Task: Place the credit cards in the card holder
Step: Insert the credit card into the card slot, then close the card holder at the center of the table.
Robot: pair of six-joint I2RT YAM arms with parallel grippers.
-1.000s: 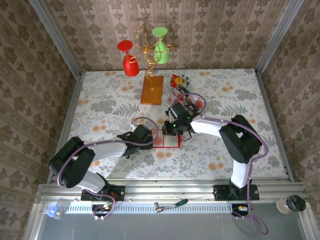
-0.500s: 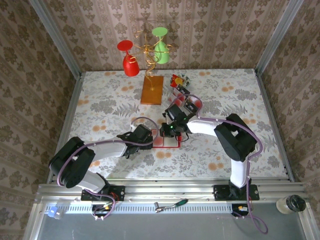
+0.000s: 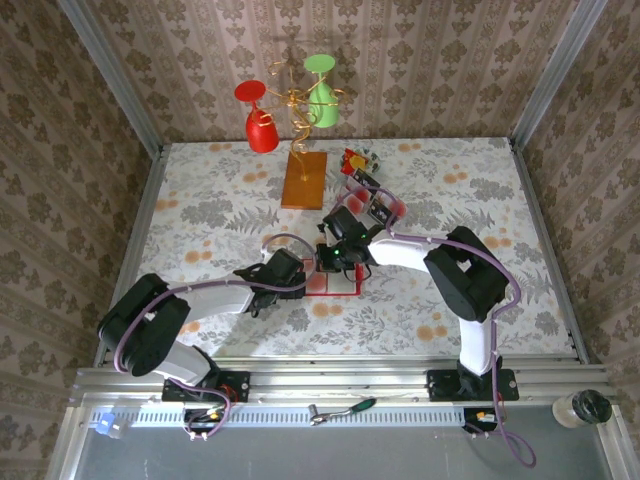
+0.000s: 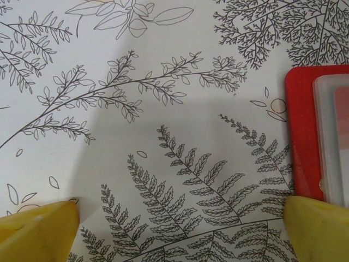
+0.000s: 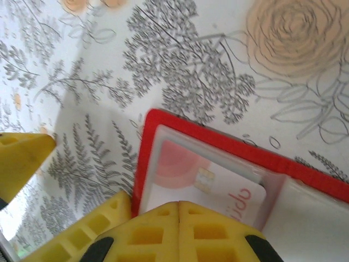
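Observation:
The red card holder (image 5: 163,123) lies flat on the flowered table, its clear pocket facing up. One whitish-pink credit card (image 5: 218,188) sits fully inside that pocket. My right gripper (image 5: 179,204) is shut, its joined tips resting on the card's near edge. My left gripper (image 4: 180,210) is open wide over bare tablecloth, its right finger (image 4: 319,229) beside the holder's edge (image 4: 302,136). From above, both grippers (image 3: 303,280) (image 3: 333,262) meet at the holder (image 3: 345,288). More credit cards (image 3: 385,208) lie behind it.
An orange-brown wooden slab (image 3: 304,180) with a gold wire stand holding a red and a green glass stands at the back. A small red-and-yellow wrapper (image 3: 352,160) lies to its right. Patterned walls close in three sides of the table.
My right arm has slid a little to the left over the holder, still shut. The left arm and its open gripper have not moved.

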